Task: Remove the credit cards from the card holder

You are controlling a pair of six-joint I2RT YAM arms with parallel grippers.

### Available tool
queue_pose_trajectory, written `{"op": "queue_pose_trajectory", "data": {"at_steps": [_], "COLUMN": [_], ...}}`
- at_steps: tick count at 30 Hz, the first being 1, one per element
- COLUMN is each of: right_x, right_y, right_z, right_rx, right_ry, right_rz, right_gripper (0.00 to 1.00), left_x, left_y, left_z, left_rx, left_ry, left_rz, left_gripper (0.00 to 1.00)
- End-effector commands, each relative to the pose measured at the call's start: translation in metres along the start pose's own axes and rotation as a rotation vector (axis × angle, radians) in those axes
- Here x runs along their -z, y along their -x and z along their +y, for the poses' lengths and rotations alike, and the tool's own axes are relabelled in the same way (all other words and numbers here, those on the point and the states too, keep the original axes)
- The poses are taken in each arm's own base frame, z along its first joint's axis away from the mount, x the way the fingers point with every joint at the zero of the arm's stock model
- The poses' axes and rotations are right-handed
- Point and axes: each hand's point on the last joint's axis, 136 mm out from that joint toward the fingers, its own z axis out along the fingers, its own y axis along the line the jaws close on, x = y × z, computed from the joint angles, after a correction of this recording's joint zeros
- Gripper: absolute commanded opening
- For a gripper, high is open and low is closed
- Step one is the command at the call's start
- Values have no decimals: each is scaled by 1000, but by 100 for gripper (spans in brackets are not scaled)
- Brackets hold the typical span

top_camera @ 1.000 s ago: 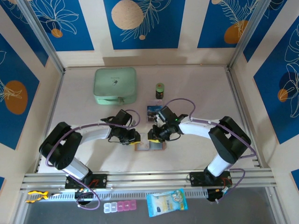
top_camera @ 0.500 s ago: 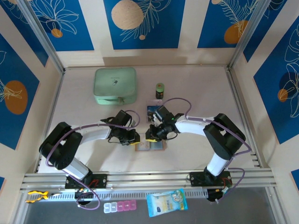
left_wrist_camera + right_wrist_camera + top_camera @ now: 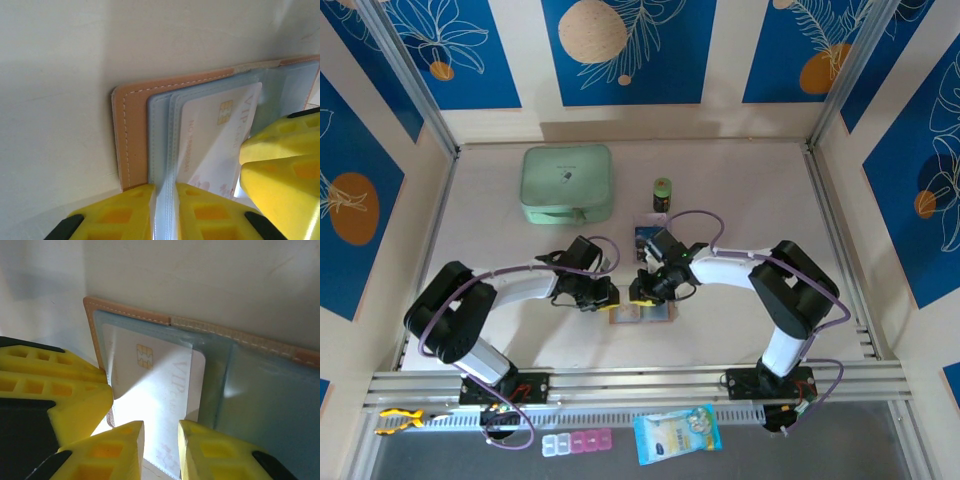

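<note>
Open on the bench (image 3: 740, 190) between both hands: salmon-pink leather folding card holder (image 3: 655, 313). Left hand (image 3: 165, 192) is part open over a grey-blue pocket leaf at the holder's edge. Whitish chip credit card (image 3: 160, 375) lies over the pockets, its end between the right hand (image 3: 161, 430) fingers with a narrow gap; grip can't tell.

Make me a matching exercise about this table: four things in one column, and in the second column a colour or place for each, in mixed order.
Things:
1. zip case
2. small bottle
3. card holder
4. whitish card

Colour or place:
A. partly inside the card holder
B. mint green
C. salmon-pink outside
D. standing upright, right of the zip case in the top view

Pairs: 1-B, 2-D, 3-C, 4-A
</note>
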Motion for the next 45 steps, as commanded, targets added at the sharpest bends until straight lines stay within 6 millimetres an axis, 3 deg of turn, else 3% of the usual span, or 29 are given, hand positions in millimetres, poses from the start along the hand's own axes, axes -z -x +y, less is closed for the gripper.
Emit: {"op": "queue_pose_trajectory", "data": {"at_steps": [1,11,23,36,45], "right_x": [-2,1,8,21,24], "right_y": [-4,-6,-4,-3,-2], "right_z": [-7,-19,-15,-1,-4], "right_rx": [19,21,36,48,22], "right_ry": [-73,-149,-149,-104,-67], "right_rz": [15,9,-8,-31,-39], "right_gripper": [26,26,26,26,26], "left_x": [-5,-4,-3,17,15], "left_y": [-7,-8,-7,2,-2], "left_z": [16,17,15,-10,-23], "left_rx": [26,25,25,-18,-29], "left_ry": [40,42,40,-7,-37], "left_rz": [29,30,27,-15,-6], "left_gripper": [18,18,18,19,10]}}
